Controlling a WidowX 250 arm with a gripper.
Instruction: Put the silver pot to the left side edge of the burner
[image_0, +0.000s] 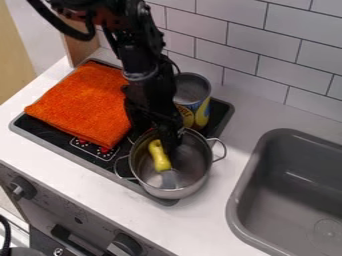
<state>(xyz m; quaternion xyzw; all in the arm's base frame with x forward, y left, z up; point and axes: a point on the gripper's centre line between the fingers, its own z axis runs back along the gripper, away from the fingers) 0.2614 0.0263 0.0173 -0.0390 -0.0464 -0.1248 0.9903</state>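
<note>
The gripper (172, 144) hangs down over the back part of the silver pot (198, 164), its lower end inside the rim. The pot stands upright at the right end of the black burner (41, 129), overlapping its front right edge, with one handle at its left and the other at its right. Inside the pot lies a tool with a yellow handle (159, 156) and a grey blade, close to the gripper. The arm hides part of the pot's back rim and of the burner behind it.
An orange cloth (87, 104) covers much of the burner's left half. An open can (196, 109) stands behind the pot, close to the arm. A grey sink (294, 175) lies at the right; a tiled wall rises behind.
</note>
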